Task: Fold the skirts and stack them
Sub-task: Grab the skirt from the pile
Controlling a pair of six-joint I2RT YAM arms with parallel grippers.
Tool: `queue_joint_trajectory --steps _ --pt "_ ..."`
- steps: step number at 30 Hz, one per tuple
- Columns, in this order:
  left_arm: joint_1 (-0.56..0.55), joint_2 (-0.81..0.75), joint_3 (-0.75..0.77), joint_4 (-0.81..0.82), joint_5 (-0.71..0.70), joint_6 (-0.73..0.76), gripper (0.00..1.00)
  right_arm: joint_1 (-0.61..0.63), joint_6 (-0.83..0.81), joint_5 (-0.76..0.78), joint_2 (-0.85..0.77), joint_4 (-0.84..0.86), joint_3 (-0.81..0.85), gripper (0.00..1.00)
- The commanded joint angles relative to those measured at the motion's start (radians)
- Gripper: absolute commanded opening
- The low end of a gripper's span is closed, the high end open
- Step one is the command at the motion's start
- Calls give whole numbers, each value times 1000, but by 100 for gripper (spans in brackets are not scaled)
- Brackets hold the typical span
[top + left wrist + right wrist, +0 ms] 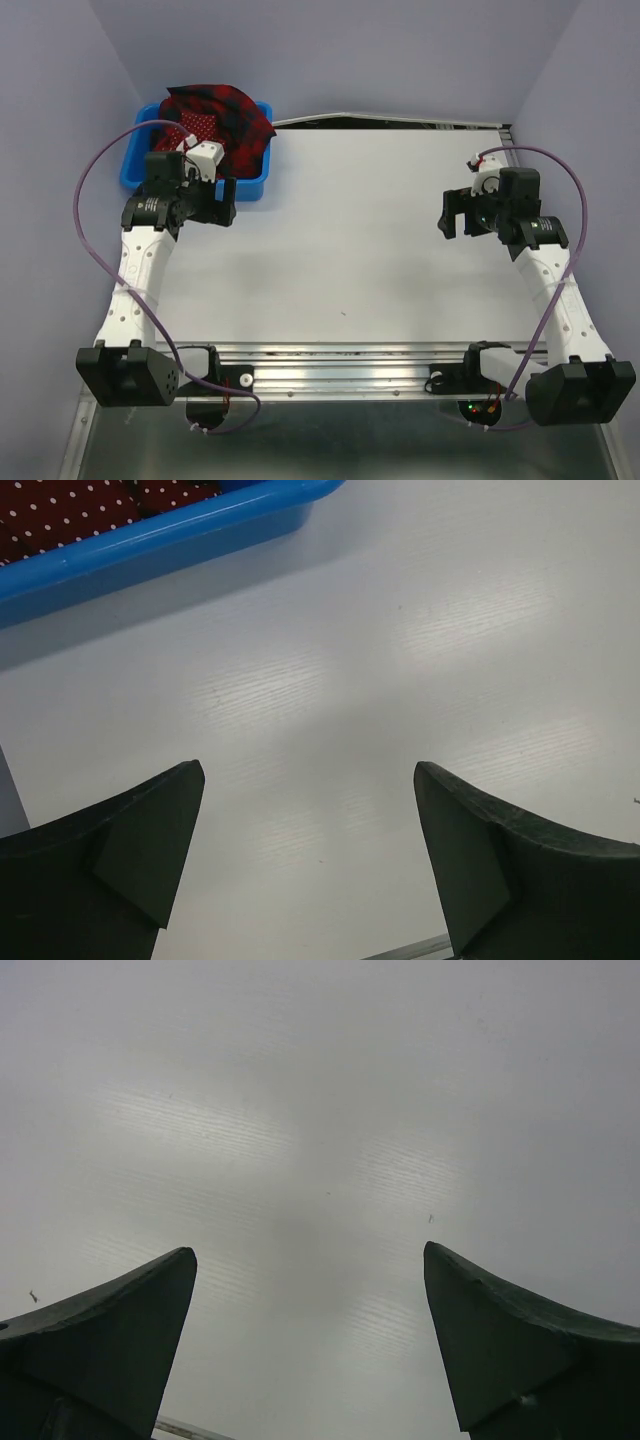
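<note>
From my station I saw a blue bin (140, 172) at the far left corner of the white worktop (370, 240), and both skirts lay inside it. The left arm (140, 265) reached up along the left edge, and its wrist hung just in front of the bin's near wall, partly covering that wall in the top view. A purple cable (85, 190) looped out to the left of that arm, and a second one (575, 185) arched over the right arm (560, 290).

The left tool (205, 205) was spread wide with nothing between its fingers. Its wrist view (310, 770) looked over bare worktop, with the bin (150, 540) crossing the upper left corner. The right arm stretched up the right side. The right tool (462, 215) was also spread and gripped nothing, hanging over bare worktop (310, 1252) well apart from the bin.

The tartan skirt (240, 115), red and dark navy, was bunched up and spilled over the bin's far and right rims. The dotted skirt (200, 125), dark red with white specks, lay crumpled beside it towards the left. A patch of it (60, 505) showed above the rim in the left wrist view.
</note>
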Motion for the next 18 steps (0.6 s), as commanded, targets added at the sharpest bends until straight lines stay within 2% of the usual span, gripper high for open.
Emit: queue_joint_trajectory --steps 1,6,9,18 --pt "2 18 47 72 -31 -13 99 1 5 -9 -10 21 -14 100" --pt "2 93 137 167 -78 -68 99 1 2 5 7 19 -7 100" --pt "2 154 209 244 -56 -94 99 1 -1 15 21 18 -3 100" --pt "-32 482 482 391 -51 -287 99 1 -6 43 72 4 2 100"
